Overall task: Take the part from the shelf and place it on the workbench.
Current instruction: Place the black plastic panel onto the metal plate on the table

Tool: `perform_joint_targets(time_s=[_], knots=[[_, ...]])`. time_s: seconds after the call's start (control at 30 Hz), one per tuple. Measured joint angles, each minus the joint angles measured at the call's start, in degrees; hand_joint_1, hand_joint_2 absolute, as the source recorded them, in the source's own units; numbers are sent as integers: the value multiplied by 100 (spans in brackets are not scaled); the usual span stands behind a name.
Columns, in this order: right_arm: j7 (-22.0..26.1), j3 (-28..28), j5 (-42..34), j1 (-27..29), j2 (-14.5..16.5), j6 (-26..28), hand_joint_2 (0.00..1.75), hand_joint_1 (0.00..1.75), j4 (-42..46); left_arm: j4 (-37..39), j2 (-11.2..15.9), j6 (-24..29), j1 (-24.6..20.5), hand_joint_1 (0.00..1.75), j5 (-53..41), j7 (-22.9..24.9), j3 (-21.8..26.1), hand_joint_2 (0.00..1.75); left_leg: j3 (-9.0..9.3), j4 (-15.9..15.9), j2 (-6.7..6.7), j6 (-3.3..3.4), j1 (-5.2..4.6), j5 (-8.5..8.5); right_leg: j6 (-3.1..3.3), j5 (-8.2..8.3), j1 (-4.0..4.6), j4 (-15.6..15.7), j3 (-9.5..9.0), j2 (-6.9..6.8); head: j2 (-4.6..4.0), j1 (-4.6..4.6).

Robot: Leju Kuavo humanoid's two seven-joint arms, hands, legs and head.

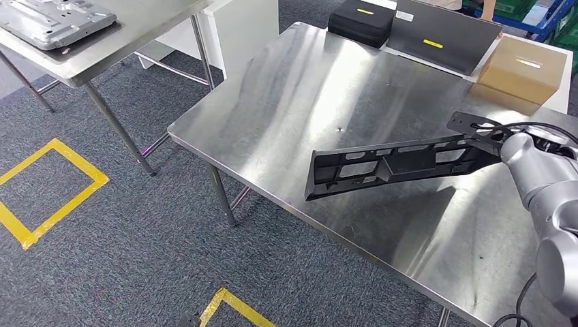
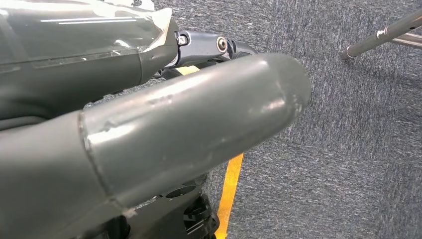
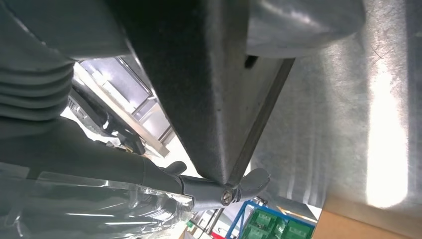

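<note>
A long black ribbed plastic part (image 1: 395, 165) hangs just above the steel workbench (image 1: 327, 88), stretching from over the table's middle toward the right. My right hand (image 1: 492, 139) grips its right end, behind the silver forearm. In the right wrist view the black part (image 3: 209, 89) runs between my thumb and fingers (image 3: 244, 186), with the workbench top (image 3: 348, 109) close behind it. My left hand (image 2: 189, 119) hangs low over grey carpet; the thick thumb stretches across that view and nothing shows in its grasp.
At the workbench's far side sit a black case (image 1: 361, 22), a dark flat panel (image 1: 443, 34) and a cardboard box (image 1: 523, 68). A second steel table (image 1: 102, 48) with a grey metal plate (image 1: 51, 20) stands at the left. Yellow tape (image 1: 48, 197) marks the carpet.
</note>
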State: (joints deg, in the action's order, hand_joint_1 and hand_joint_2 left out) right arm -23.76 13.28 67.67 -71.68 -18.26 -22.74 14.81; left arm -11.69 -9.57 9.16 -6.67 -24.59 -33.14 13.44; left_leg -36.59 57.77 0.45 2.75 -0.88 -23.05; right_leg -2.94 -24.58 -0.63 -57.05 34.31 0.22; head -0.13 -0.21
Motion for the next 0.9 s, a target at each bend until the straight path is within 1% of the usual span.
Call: perform_joint_targets(time_s=[0.2, 0.5, 0.6, 0.7, 0.83, 0.9], knots=[[57, -10, 64, -55, 28, -322, 0, 0, -8, 0, -8, 2, 3, 0, -5, 5, 8, 0, 0, 0, 0, 0, 0, 0, 0, 0, 0, 0, 0, 0, 0, -1], [354, -54, 41, -64, 98, -1083, 0, 0, -37, 0, -10, 15, 3, 0, -21, 101, 93, 0, 0, 0, 0, 0, 0, 0, 0, 0, 0, 0, 0, 0, 0, 1], [386, -60, 34, -80, 114, -1198, 0, 0, -43, 0, -13, 24, 3, 0, -28, 123, 103, 0, 0, 0, 0, 0, 0, 0, 0, 0, 0, 0, 0, 0, 0, 1], [386, -63, 60, -81, 131, -1107, 0, 0, -43, 0, -17, 44, 4, 0, -30, 113, 117, 0, 0, 0, 0, 0, 0, 0, 0, 0, -1, 0, 0, 0, 0, 1], [135, -65, 186, -74, 148, -340, 0, 0, -42, 0, -21, 54, 24, 0, -29, 43, 162, 0, 0, 0, -1, 0, -1, 0, 0, 0, -1, 0, 0, -1, 0, 1], [45, -79, 192, -85, 144, -220, 0, 0, -42, 0, -25, 53, 42, 0, -36, 31, 175, 0, 0, 0, 0, 0, -1, 0, 0, 0, -2, 0, 0, 0, 0, -1]])
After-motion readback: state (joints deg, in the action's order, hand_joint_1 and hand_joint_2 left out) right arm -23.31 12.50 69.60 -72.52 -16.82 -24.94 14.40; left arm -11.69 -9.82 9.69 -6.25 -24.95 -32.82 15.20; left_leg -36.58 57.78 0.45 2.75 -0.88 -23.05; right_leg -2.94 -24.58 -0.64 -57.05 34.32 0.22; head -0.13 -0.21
